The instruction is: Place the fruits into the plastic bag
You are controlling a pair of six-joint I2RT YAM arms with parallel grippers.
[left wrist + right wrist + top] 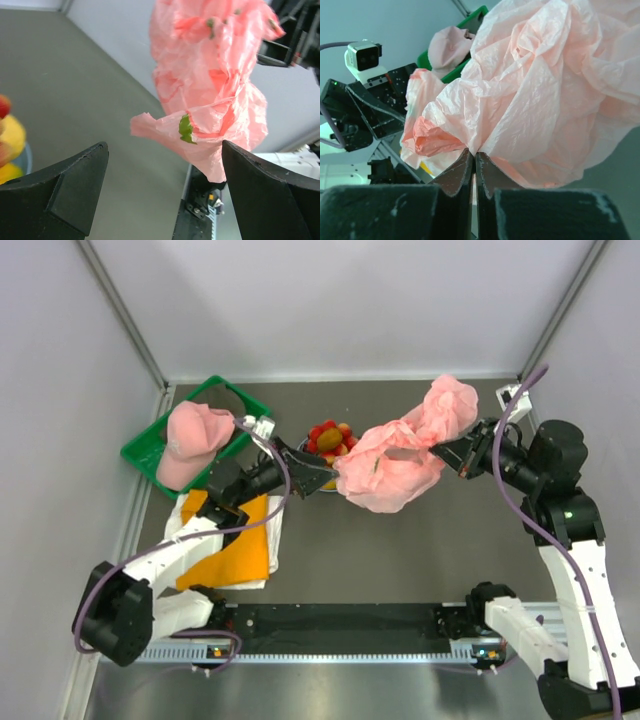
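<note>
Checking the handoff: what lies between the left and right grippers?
The plastic bag, pinched by the right gripper, its edge near the open left gripper; the top view shows it.

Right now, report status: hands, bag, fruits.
Right hand shut on the plastic bag. Left hand open at its loose edge. Fruits heaped beside the bag. Nothing in the way seen.

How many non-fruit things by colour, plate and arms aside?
Pink: 2 (bag, cap)
Green: 1 (basket)
Orange: 1 (cloth)
White: 1 (sheet under the cloth)
Dark grey: 1 (cap)
Total: 6
</note>
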